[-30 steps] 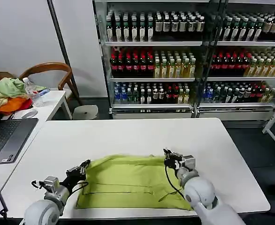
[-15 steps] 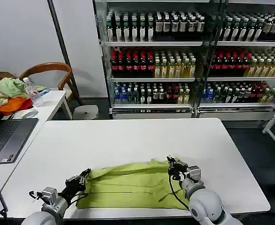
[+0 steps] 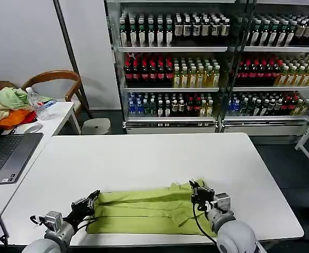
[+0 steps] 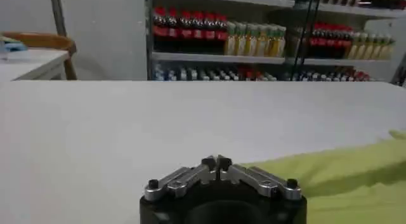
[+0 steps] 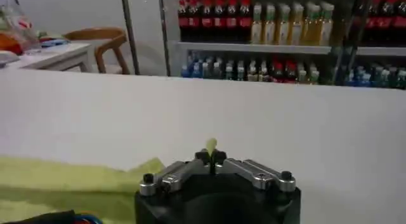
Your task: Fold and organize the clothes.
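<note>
Bright, even overhead light. White desk [image 3: 160, 158] evenly lit, no harsh glare. Soft shadow under shirt [image 3: 144, 211] edge. Head view sharp, slight bend at edges. Wrist views softer; shelves [image 4: 254, 47] behind blurred.

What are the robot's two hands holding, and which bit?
Both hold the lime T-shirt by its far edge: the left gripper pinches the left corner, the right gripper the right corner, with a bit of cloth poking out between its fingertips.
</note>
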Action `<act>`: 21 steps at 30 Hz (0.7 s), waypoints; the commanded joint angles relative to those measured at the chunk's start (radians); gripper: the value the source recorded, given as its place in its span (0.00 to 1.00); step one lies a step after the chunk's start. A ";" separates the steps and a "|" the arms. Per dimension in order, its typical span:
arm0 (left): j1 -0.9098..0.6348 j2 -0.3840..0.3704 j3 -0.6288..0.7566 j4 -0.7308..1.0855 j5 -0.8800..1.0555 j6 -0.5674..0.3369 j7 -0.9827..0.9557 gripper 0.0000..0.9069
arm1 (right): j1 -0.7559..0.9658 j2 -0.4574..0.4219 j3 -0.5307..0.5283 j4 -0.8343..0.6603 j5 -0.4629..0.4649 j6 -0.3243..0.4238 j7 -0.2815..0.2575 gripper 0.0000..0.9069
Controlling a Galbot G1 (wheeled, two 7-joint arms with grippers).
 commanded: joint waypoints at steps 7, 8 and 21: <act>0.021 0.005 0.008 -0.004 0.009 0.001 0.001 0.06 | -0.035 -0.006 0.000 0.020 -0.017 0.006 -0.003 0.00; 0.020 0.004 0.008 -0.004 0.009 0.001 0.001 0.06 | -0.036 -0.005 -0.001 0.020 -0.020 0.006 -0.003 0.00; 0.023 0.005 0.009 -0.002 0.039 0.031 0.001 0.06 | -0.054 -0.008 -0.006 0.023 -0.063 0.023 -0.009 0.00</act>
